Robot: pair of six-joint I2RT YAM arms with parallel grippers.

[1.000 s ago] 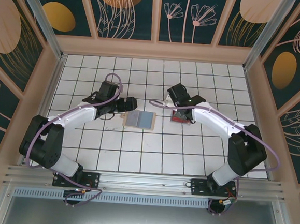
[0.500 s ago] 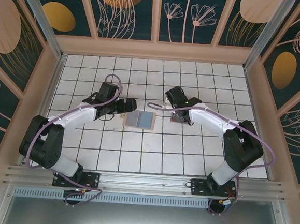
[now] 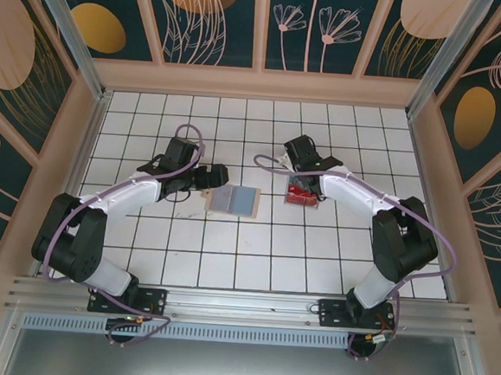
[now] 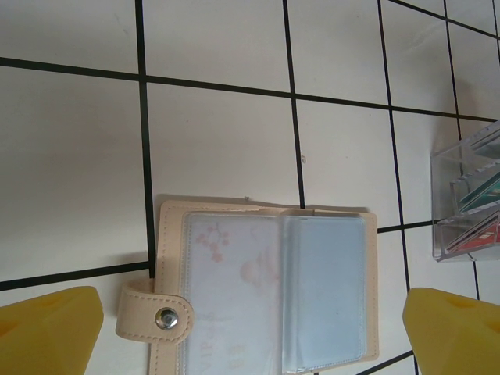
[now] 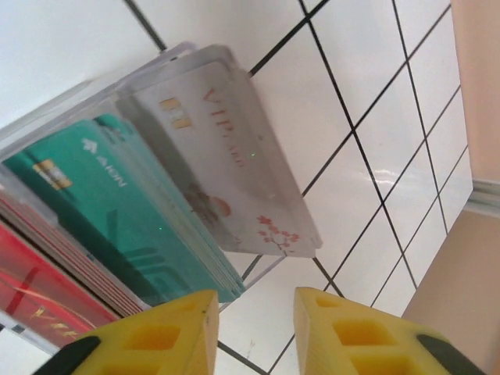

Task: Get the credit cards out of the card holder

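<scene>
The card holder (image 4: 266,289) lay open and flat on the tiled table (image 3: 254,257), near the clear tray (image 4: 449,203) but not touching it. Your left gripper (image 4: 251,328) hung over it with jaws spread wide, grasping nothing. Your right gripper (image 5: 256,328) hovered at the tray's stacked cards, its fingers a narrow gap apart and empty. I judged the holder light and floppy, likely to slide or fold under a pull, so you would have done well to pin its tan border or the snap tab (image 4: 152,316). The pale floral card (image 4: 230,289) sat inside a slick clear sleeve. It looked thin and stiff and wanted pinching at an exposed edge, which I could not make out.
</scene>
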